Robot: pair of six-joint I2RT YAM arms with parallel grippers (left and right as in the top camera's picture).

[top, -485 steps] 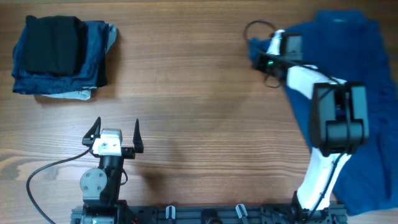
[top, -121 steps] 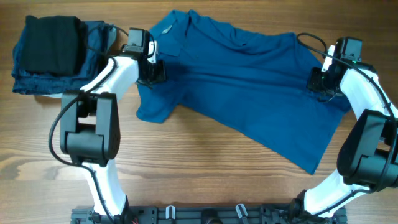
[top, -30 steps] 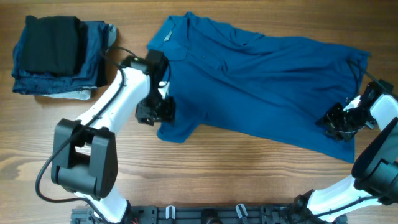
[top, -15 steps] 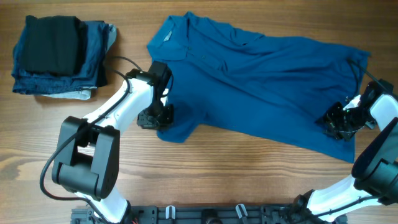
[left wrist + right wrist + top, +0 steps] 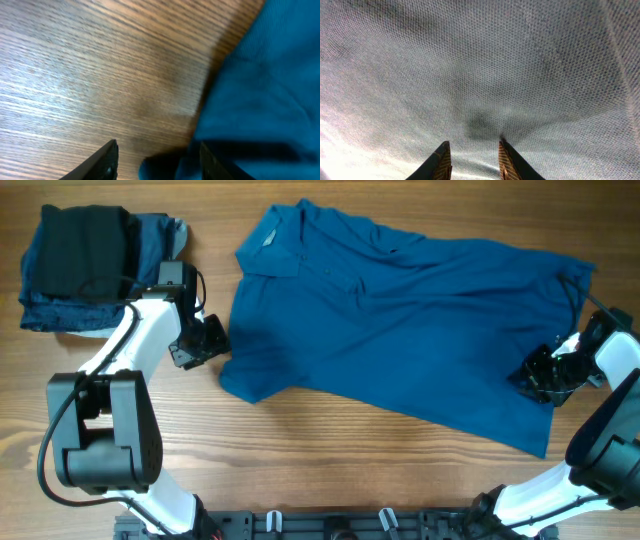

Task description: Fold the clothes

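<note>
One polo shirt [image 5: 400,320]: left tool [image 5: 200,340] beside, right tool [image 5: 535,377] part open over it.

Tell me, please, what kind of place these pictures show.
Probably a robot test bench for folding laundry: a wooden table, a left arm and a right arm mounted at its edge, a blue polo shirt spread out, and a pile of folded garments.
</note>
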